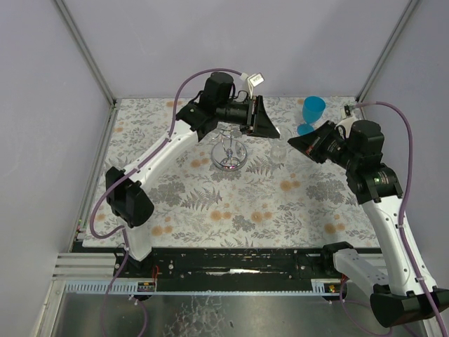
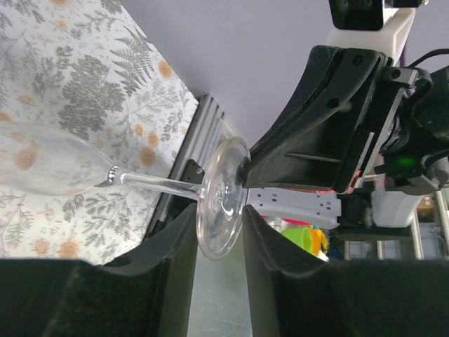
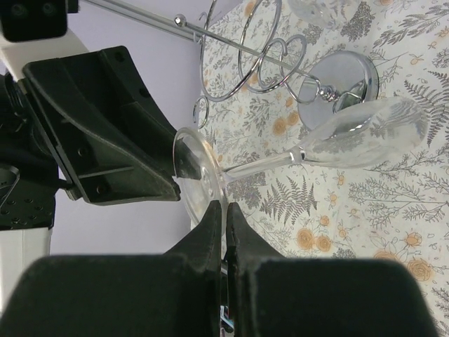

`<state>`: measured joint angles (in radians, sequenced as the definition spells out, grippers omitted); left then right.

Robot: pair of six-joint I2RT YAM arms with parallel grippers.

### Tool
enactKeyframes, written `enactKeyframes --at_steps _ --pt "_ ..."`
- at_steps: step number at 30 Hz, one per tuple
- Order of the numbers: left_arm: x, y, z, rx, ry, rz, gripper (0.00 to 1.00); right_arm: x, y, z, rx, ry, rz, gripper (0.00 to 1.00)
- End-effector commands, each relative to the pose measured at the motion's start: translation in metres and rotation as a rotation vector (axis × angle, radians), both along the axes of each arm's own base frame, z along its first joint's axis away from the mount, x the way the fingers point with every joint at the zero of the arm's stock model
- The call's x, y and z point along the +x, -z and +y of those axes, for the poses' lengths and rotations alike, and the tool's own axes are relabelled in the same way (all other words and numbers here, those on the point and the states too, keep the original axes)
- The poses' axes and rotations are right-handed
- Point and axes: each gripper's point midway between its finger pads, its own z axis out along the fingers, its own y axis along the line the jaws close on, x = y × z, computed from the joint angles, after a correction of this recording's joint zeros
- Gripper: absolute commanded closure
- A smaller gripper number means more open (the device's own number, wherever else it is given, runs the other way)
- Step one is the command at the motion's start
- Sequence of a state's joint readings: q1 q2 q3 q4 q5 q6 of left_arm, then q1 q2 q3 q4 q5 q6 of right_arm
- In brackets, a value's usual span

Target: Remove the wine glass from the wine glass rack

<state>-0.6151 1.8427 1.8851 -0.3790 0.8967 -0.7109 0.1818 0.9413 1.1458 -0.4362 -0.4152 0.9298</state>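
Observation:
The clear wine glass [image 3: 365,133] hangs upside down in the air, off the chrome wine glass rack [image 3: 344,81], bowl toward the table. My right gripper [image 3: 225,210] is shut on the rim of its round foot. My left gripper [image 2: 219,225] is open, and the foot [image 2: 221,196] sits between its jaws, close to the left one. In the top view the glass [image 1: 279,151] hangs between the left gripper [image 1: 272,128] and the right gripper [image 1: 293,142], to the right of the rack [image 1: 228,153].
A blue goblet [image 1: 312,112] stands at the back right, behind the right gripper. Another clear glass [image 3: 319,10] shows by the rack's wire rings [image 3: 259,56]. The cell walls close the back and sides.

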Motion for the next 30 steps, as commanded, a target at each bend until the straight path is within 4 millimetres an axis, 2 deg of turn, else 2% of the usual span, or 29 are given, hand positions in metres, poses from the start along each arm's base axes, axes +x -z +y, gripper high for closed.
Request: enactKeyframes --at_steps 1,4,8,11,13,17,22,25,30 --pt "-0.008 -0.018 -0.007 -0.072 0.066 -0.025 0.77 -0.005 -0.016 0.004 0.016 -0.041 -0.075 1.00" --pt "-0.009 -0.018 -0.008 -0.080 0.078 -0.016 1.00 -0.005 -0.015 0.005 0.019 -0.050 -0.073 1.00" --pt "-0.013 -0.022 -0.007 -0.088 0.091 -0.020 1.00 -0.006 -0.016 0.006 0.011 -0.063 -0.072 0.98" --pt "-0.016 -0.026 -0.004 -0.092 0.099 -0.048 1.00 -0.009 -0.018 -0.002 -0.033 -0.026 -0.063 0.68" --pt "-0.018 -0.028 -0.002 -0.095 0.103 -0.074 1.00 -0.010 -0.023 -0.010 -0.068 0.015 -0.073 0.53" --pt "-0.024 -0.029 0.001 -0.095 0.133 -0.131 1.00 -0.018 -0.039 -0.027 -0.124 0.092 -0.102 0.34" --pt "-0.053 -0.023 -0.002 -0.065 0.238 -0.291 1.00 -0.023 -0.062 -0.054 -0.196 0.227 -0.117 0.11" --pt "-0.076 -0.017 -0.007 -0.025 0.312 -0.442 1.00 -0.019 -0.062 -0.063 -0.239 0.264 -0.078 0.07" --pt "-0.104 0.006 -0.013 0.089 0.399 -0.745 1.00 -0.013 -0.041 -0.067 -0.291 0.278 0.054 0.06"
